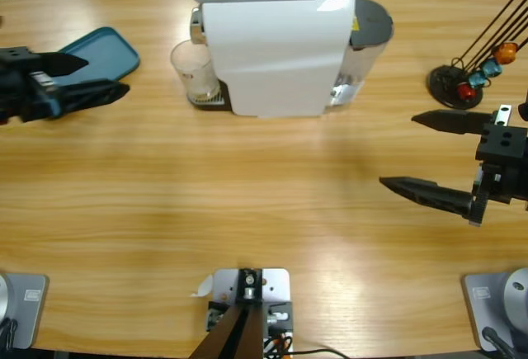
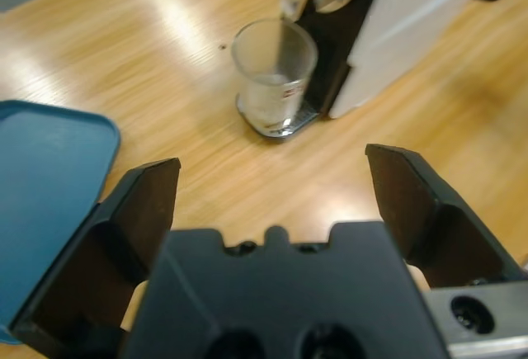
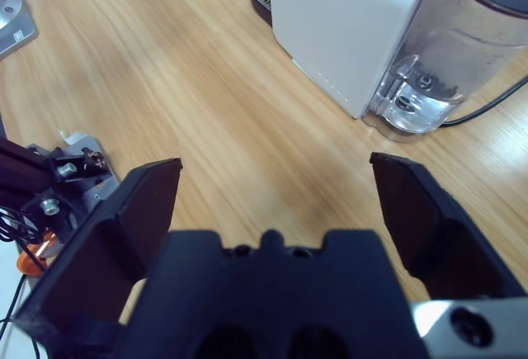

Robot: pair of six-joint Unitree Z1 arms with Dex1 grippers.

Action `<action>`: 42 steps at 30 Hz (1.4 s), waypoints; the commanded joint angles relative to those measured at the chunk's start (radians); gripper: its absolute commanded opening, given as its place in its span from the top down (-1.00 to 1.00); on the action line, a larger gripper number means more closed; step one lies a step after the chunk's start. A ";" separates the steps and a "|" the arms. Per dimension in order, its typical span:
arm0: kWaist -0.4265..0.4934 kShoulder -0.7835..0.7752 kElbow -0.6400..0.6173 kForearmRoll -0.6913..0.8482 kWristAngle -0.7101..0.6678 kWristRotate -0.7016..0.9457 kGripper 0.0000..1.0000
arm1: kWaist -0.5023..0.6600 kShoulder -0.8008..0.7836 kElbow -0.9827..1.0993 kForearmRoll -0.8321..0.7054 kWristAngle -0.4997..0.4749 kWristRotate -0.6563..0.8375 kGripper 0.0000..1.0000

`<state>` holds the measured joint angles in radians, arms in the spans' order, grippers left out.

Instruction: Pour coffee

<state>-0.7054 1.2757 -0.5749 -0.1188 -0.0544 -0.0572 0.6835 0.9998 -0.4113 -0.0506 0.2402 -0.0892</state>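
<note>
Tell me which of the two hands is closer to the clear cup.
The left hand. It sits beside the blue tray, a short way from the clear cup under the coffee machine. The right hand is across the table, beyond the machine.

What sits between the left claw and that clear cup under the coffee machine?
Only bare table, seen in the left wrist view, lies between the left gripper and the cup; the blue tray lies aside.

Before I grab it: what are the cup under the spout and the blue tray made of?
The cup looks like clear glass or plastic; the table shows through its wall. The blue tray looks like matte plastic, one even colour with rounded edges.
</note>
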 commanded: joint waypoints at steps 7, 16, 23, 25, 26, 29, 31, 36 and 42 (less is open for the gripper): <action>0.006 0.308 -0.097 -0.107 -0.098 0.077 -0.96 | 0.010 0.008 0.037 -0.011 0.019 -0.007 -1.00; 0.058 0.435 -0.138 -0.203 -0.128 0.102 -0.95 | 0.010 0.003 0.037 -0.011 0.019 -0.009 -1.00; 0.066 0.501 -0.195 -0.205 -0.184 0.109 -0.95 | 0.010 0.003 0.037 -0.011 0.019 -0.009 -1.00; 0.066 0.514 -0.207 -0.205 -0.194 0.109 -0.95 | 0.010 0.003 0.037 -0.011 0.019 -0.009 -1.00; 0.066 0.520 -0.210 -0.205 -0.195 0.109 -0.95 | 0.010 0.003 0.037 -0.011 0.019 -0.009 -1.00; 0.066 0.536 -0.216 -0.205 -0.202 0.111 -0.95 | 0.010 0.003 0.037 -0.011 0.019 -0.009 -1.00; 0.066 0.547 -0.220 -0.206 -0.203 0.115 -0.95 | 0.010 0.001 0.037 -0.011 0.019 -0.009 -1.00; 0.082 0.576 -0.227 -0.219 -0.219 0.124 -0.95 | 0.010 -0.001 0.037 -0.011 0.018 -0.011 -1.00; 0.091 0.607 -0.245 -0.222 -0.239 0.128 -0.95 | 0.010 -0.003 0.037 -0.011 0.016 -0.011 -1.00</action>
<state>-0.6295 1.8076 -0.8035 -0.3276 -0.2556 0.0598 0.6836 0.9999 -0.4109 -0.0506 0.2402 -0.0906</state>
